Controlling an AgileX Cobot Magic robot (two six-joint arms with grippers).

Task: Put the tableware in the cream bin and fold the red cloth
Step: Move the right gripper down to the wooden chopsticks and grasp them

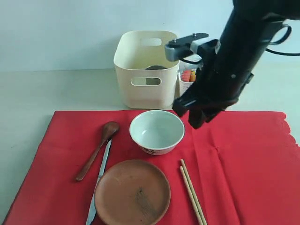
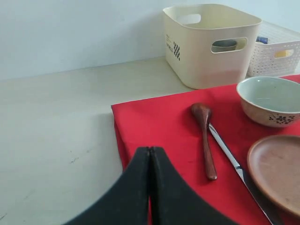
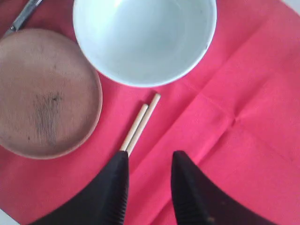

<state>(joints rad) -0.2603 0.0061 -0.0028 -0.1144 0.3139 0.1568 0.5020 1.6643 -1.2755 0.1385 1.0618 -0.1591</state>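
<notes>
Red cloth [image 1: 243, 164] lay flat across the near table with the tableware on it, so folding had to wait until it was cleared.

Cream bin [image 1: 140, 93] stood just beyond the cloth's far edge, left of centre. A steel cup [image 2: 224, 45] showed through its handle cut-out, so I judged one item already in.

Plate [image 1: 132, 192] sat nearest, left of centre. Bowl [image 1: 156, 131] stood upright just beyond it, closest to the bin and empty. I judged it the handiest next pick.

Spoon [image 1: 97, 149] lay left of the bowl, scoop end far. Knife [image 1: 99, 180] lay alongside it, its near end running by the plate's left rim. Chopsticks [image 1: 192, 193] lay paired, right of the plate.

My right claw [image 3: 149, 161] hung above bare cloth just right of the bowl, pointing down, its fingers a narrow gap apart and holding nothing. The chopstick tips lay just ahead of it.

My left claw [image 2: 150, 154] was pinched closed on nothing, well above the cloth's near-left edge, out of the right arm's way.
</notes>
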